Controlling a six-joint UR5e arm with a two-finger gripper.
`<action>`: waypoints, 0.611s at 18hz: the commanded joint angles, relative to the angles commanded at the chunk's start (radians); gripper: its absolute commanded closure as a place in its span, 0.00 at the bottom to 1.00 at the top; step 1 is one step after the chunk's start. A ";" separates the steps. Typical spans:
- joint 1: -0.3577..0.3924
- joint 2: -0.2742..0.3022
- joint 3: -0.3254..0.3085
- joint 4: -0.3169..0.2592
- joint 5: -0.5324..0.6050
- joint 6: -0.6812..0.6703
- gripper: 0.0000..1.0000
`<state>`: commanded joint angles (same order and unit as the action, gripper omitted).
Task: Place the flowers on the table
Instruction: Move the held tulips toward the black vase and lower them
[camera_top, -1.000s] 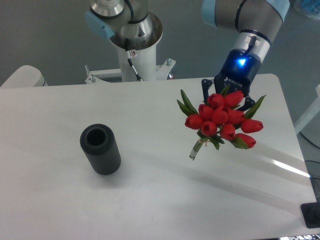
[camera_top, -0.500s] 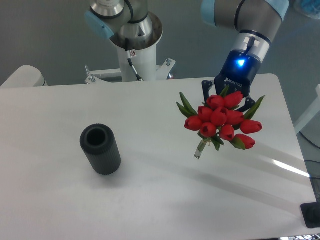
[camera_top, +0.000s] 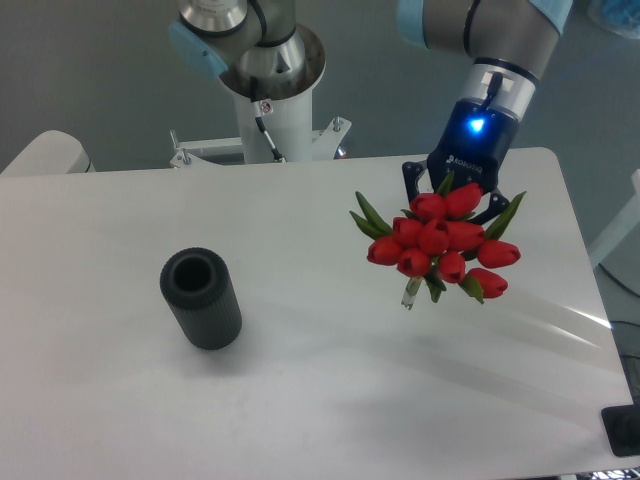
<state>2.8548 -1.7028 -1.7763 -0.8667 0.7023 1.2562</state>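
The flowers (camera_top: 440, 243), a bunch of red tulips with green leaves, hang in the air above the right part of the white table (camera_top: 300, 400). Their tied stems (camera_top: 411, 291) point down and away from the camera. My gripper (camera_top: 452, 196) sits right behind the blooms and is shut on the flowers; its fingertips are mostly hidden by the tulip heads. The blue light on the wrist (camera_top: 477, 126) is lit.
A dark ribbed cylinder vase (camera_top: 200, 298) stands upright on the left part of the table, far from the flowers. The arm's white base column (camera_top: 270, 110) rises behind the far edge. A dark object (camera_top: 625, 430) sits at the lower right corner.
The bunch has swung: the stem end moved right and up, from about under the left blooms to beneath the middle. The gripper barely shifted. The vase has not moved.
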 joint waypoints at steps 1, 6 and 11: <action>-0.008 0.000 -0.002 0.000 0.021 0.005 0.85; -0.049 0.017 -0.014 0.000 0.190 0.006 0.85; -0.120 0.014 -0.012 0.005 0.368 0.008 0.85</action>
<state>2.7352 -1.6889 -1.7886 -0.8621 1.0705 1.2640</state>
